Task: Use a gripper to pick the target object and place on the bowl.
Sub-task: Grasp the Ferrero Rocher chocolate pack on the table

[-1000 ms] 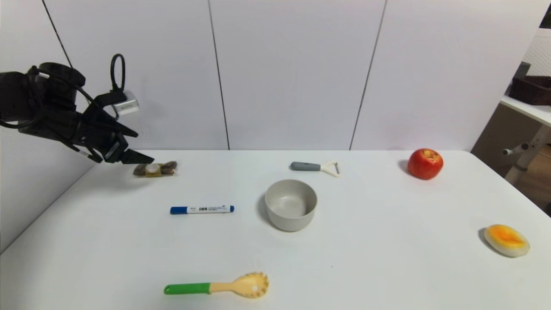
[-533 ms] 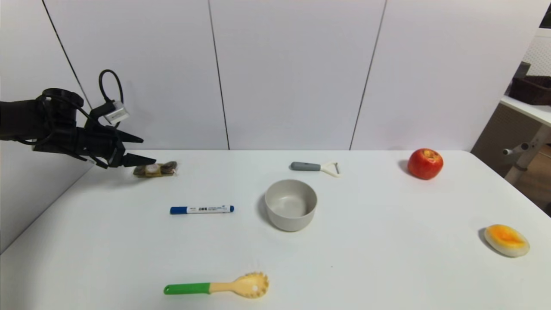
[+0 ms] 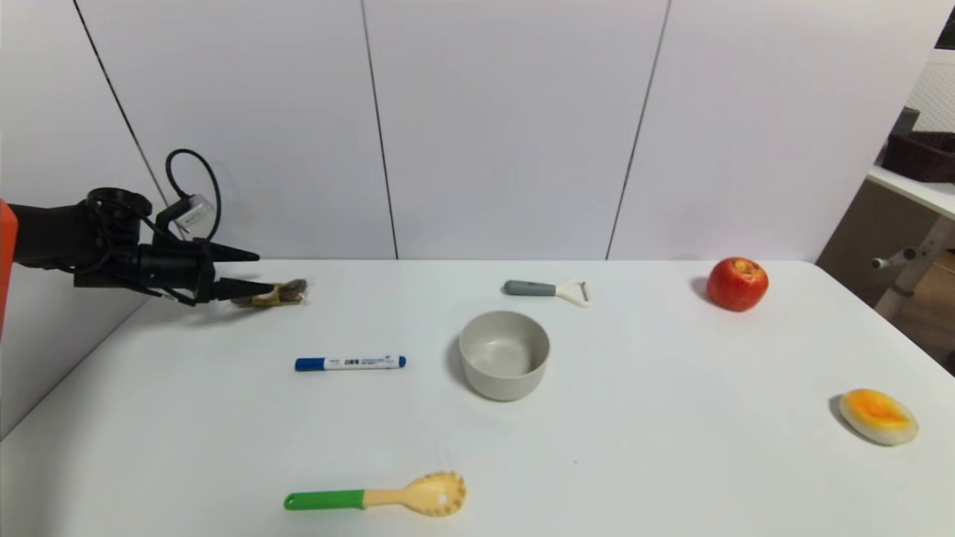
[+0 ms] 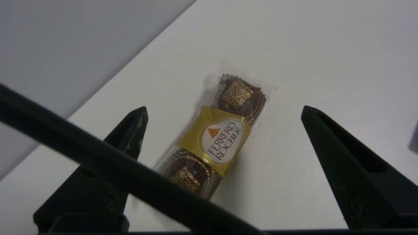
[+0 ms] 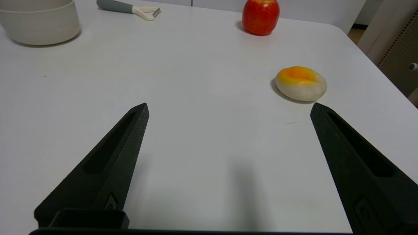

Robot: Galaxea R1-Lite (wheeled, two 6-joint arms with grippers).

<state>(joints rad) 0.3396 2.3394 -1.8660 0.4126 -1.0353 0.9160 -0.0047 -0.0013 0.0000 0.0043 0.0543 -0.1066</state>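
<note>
The target packet lies at the far left of the white table: clear plastic, dark brown pieces, gold label. In the left wrist view the packet lies between my open jaws, nearer one of them, touching neither. My left gripper is open, low over the table, its lower jaw over the packet's left end. The light grey bowl stands empty at the table's middle, well right of the packet; its side shows in the right wrist view. My right gripper is open and empty above bare table, out of the head view.
A blue-capped white marker lies between packet and bowl. A grey-handled peeler lies behind the bowl. A red apple sits far right, a yellow-white piece at the right edge, a green-handled pasta spoon at the front.
My left gripper has come down and levelled out, its tips moving right onto the packet's left end. The packet has not moved.
</note>
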